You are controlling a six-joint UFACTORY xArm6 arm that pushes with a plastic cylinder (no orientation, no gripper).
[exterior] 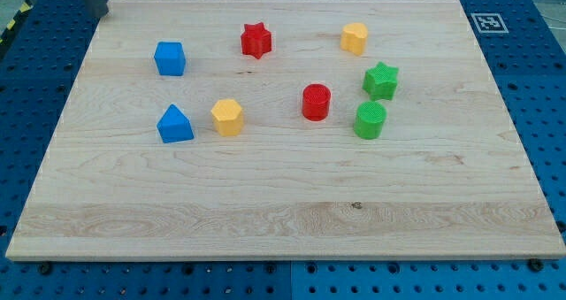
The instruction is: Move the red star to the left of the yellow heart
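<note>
The red star [256, 41] sits near the surface's [283, 220] top, well left of the yellow heart [355, 38]. The tip is in view at the table's top left corner, held low.

The table [283, 220] is pale wood with fine grain lines running across it and one small dark knot towards the view's bottom, and it rests on a blue pegboard [544, 88] dotted with dark holes, where a black-and-white square marker [487, 21] sits at the view's top right. On the wood are a red star [256, 41], a red cylinder [316, 102], a blue cube [170, 58] and a blue triangular block [174, 124]. There are also a yellow heart [355, 38], a yellow hexagonal block [227, 117], a green star [381, 80] and a green cylinder [370, 120] with a ribbed top.
</note>
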